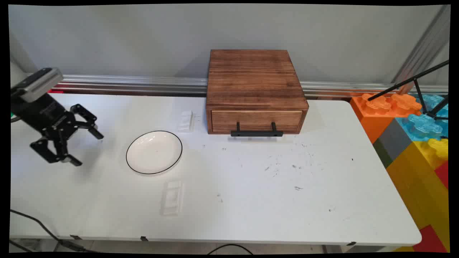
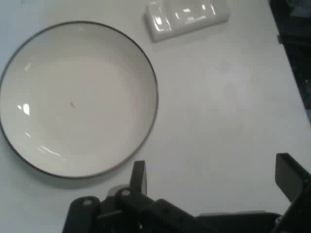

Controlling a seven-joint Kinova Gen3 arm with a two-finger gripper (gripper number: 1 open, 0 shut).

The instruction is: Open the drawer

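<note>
While my claw (image 1: 83, 143) hangs at the left of the frame, its fingers are spread wide with nothing between them, clear above the white table (image 1: 251, 200). Just right of it lies the white plate (image 1: 154, 152), black-rimmed and bare. Up past the plate sits a small white block (image 1: 186, 121), close beside the wooden drawer box (image 1: 255, 91), whose drawer is shut behind its black handle (image 1: 256, 133). Lower centre, a pale flat tray (image 1: 172, 197) lies on the tabletop, apart from the plate.
</note>
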